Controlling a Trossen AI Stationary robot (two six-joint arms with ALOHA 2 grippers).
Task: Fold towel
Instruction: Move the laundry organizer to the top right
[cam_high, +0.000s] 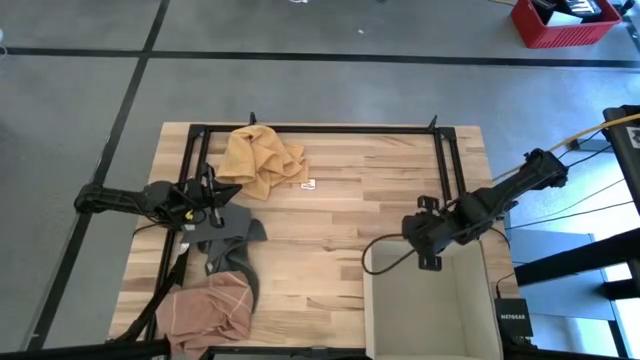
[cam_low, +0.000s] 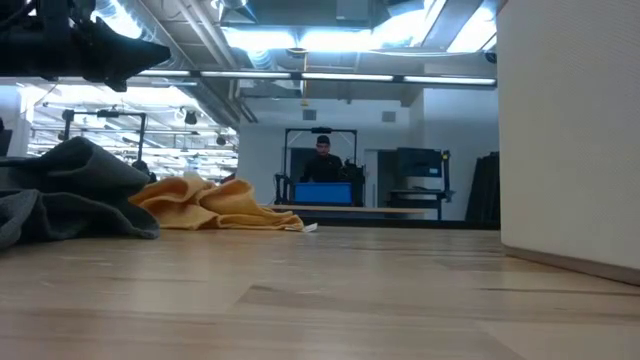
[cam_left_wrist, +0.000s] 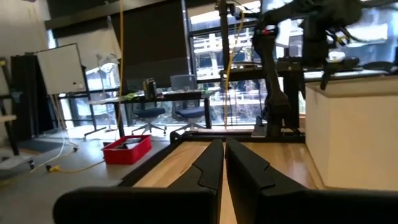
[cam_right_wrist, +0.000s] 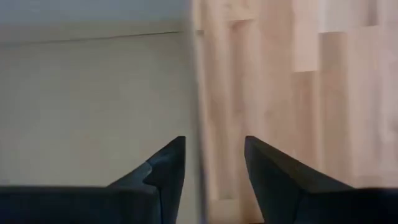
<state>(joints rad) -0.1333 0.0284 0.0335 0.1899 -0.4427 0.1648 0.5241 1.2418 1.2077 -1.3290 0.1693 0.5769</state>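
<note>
Hanging over the back edge of the big white box (cam_high: 430, 310), my right claw (cam_high: 424, 262) has its two dark fingers (cam_right_wrist: 165, 165) apart with nothing between them. In my right wrist view the thin white wall of the box runs right through the gap, with the inside of the box on one side and the pale wooden table (cam_high: 350, 220) on the other.

My left claw (cam_high: 212, 195) is far off on the other side, pressed shut and holding nothing.

The yellow crumpled towel (cam_high: 262, 158) lies in a heap at the back of the table, well apart from my right claw. A dark grey cloth (cam_high: 232, 250) and a pinkish brown cloth (cam_high: 208, 310) lie near my left arm.

I think the box is my trouble. If I drop down here, a finger could hit the wall and shove the box. If I swing toward the yellow towel too low, my arm could bump that same edge. The towel is bunched up too, so a grab could pinch many layers and leave it lumpy.
</note>
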